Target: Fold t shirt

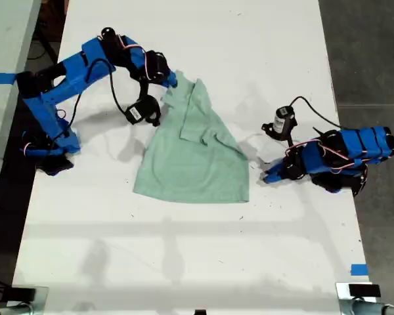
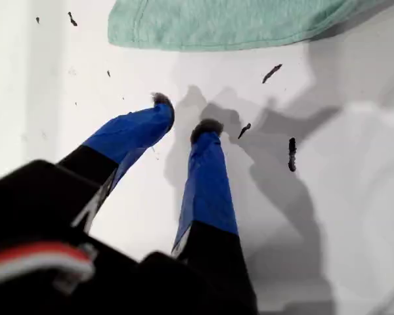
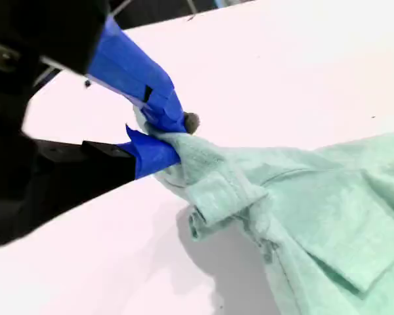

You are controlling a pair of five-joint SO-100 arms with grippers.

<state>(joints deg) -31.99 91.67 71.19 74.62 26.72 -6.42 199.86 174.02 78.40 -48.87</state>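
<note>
Exterior view: the t shirt (image 1: 196, 152) lies mid-table, my second gripper (image 1: 171, 81) at its top end. First wrist view: my first gripper (image 2: 181, 118) is slightly parted, empty, near the hem. Second wrist view: my second gripper (image 3: 163, 134) is clamped on bunched cloth

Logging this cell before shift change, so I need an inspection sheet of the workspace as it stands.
Surface: white table, dark specks near my first gripper.
Job's things: t shirt, mint green, bunched and partly folded, one end lifted.
Clutter: nothing seen beyond the specks.
Grippers: my first gripper open, empty, just short of the shirt's edge; my second gripper shut on the cloth.
Cables: black leads loop at both arms.
Surroundings: blue tape at the table's edge, grey floor.
</note>
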